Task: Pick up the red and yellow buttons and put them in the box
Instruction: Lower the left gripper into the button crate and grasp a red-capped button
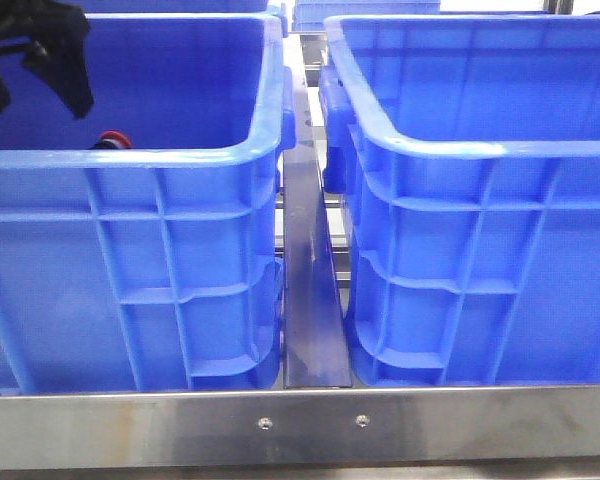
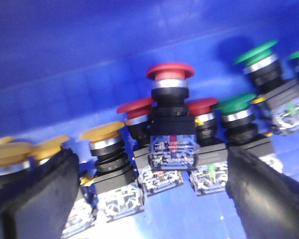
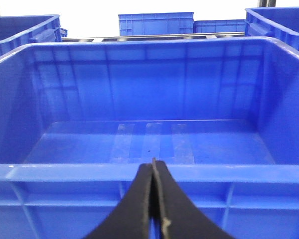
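Observation:
My left gripper (image 2: pixel 149 162) is open down inside the darker left crate (image 1: pixel 130 158), its black fingers (image 2: pixel 30 194) spread wide. Between them stand three red buttons, the tallest (image 2: pixel 169 72) in the middle, raised above the others. A yellow button (image 2: pixel 102 132) stands just inside the left finger, and more yellow caps (image 2: pixel 10 152) lie partly behind it. In the front view the left gripper (image 1: pixel 35 90) hangs at the crate's far left, with one red cap (image 1: pixel 113 140) showing over the rim. My right gripper (image 3: pixel 153 167) is shut on nothing, outside the near wall of the empty box (image 3: pixel 65 173), the brighter right crate (image 1: pixel 480 150).
Green buttons (image 2: pixel 256 52) stand past the right finger. A metal rail (image 1: pixel 310 290) runs between the two crates, and a steel table edge (image 1: pixel 300 425) lies in front. More blue crates (image 3: pixel 156 22) are stacked behind.

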